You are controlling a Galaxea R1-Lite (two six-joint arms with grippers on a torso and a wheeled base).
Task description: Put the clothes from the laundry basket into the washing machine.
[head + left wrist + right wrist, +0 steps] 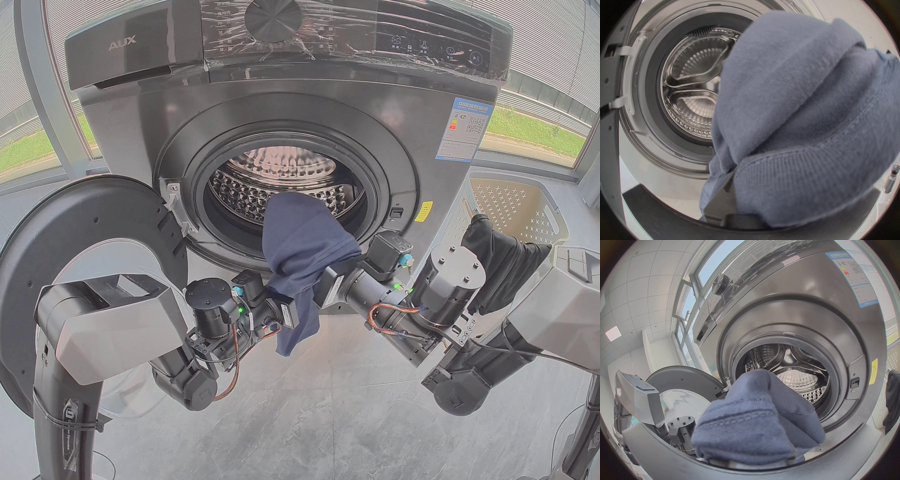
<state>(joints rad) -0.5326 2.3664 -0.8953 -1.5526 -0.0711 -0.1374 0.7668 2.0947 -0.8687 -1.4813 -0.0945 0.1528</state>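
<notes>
Navy garment (300,250) covers left gripper (289,312) and right gripper (331,284) at the washing machine (400,125) opening's 6 o'clock; both are clamping it.

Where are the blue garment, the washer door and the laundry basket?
blue garment (300,244): head view, upper fold
washer door (75,219): head view, dark outer ring
laundry basket (519,209): head view, perforated inner wall

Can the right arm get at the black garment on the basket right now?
Probably not yet. The right gripper is at the drum mouth under the blue garment, shared with the left gripper. The black garment hangs over the basket rim behind that arm's elbow.
</notes>
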